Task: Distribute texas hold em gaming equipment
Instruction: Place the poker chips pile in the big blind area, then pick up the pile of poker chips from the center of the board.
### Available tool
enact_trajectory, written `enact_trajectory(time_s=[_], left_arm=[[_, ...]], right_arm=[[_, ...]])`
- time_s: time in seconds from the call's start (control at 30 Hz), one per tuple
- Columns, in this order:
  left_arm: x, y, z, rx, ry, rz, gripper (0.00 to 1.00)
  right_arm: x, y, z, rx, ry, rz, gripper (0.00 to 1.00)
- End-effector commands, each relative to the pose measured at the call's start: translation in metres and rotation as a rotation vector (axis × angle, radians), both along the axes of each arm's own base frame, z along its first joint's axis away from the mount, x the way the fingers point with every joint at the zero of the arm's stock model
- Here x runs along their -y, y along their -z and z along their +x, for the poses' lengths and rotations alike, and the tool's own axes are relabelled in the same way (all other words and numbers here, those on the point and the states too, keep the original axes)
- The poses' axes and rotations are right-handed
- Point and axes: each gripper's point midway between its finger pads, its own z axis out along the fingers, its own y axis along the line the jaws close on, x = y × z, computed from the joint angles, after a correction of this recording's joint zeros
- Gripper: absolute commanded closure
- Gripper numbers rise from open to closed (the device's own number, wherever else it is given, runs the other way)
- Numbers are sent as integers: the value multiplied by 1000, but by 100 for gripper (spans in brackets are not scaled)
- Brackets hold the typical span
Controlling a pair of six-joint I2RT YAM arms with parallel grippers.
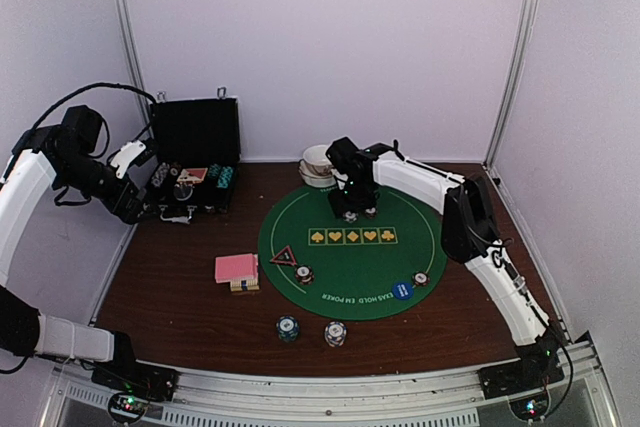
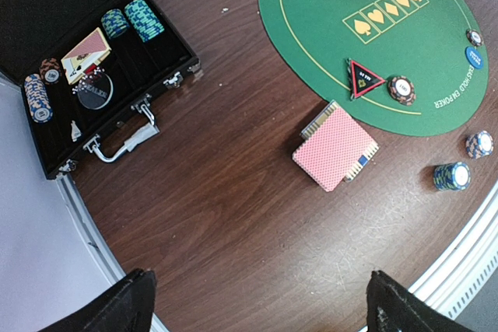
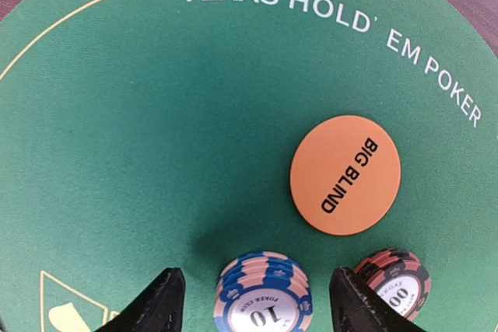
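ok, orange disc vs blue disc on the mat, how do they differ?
The orange disc reads BIG BLIND; the blue disc has white print too small to read. The orange disc lies at the far side of the mat, near the bowls; the blue disc lies at its near edge. Both are flat, round and single on the green.

Open black case far left on brown table, white bowls far-centre

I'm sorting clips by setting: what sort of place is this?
Probably a robot test cell in a lab, dressed as a poker table: plain white enclosure walls, a silver metal frame rail along the near edge, and a round green felt mat printed Texas Hold'em Poker.
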Motion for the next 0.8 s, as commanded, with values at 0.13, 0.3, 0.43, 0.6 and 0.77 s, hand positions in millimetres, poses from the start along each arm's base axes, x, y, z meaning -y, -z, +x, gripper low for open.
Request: enact_trajectory(time_s=[0.13,0.3,0.43,0.6,0.77], left_arm=[[-3,-12,3,44,-2,10,2],[-3,-14,0,49,-3,13,3],[-3,-14,-1,49,1,14,3],[-3,-15,0,49,4,14,2],[-2,-17,0,50,4,7,2]], right_arm=[[-28,-116,-28,167,-85,58,31],[-43,-139,-94,175,-193,57,22],[-50,-125,-172,99,-306,55,16],[-47,-95,-254,-25,-409,40,12],[-50,-69,-310,-127,-478,38,11]])
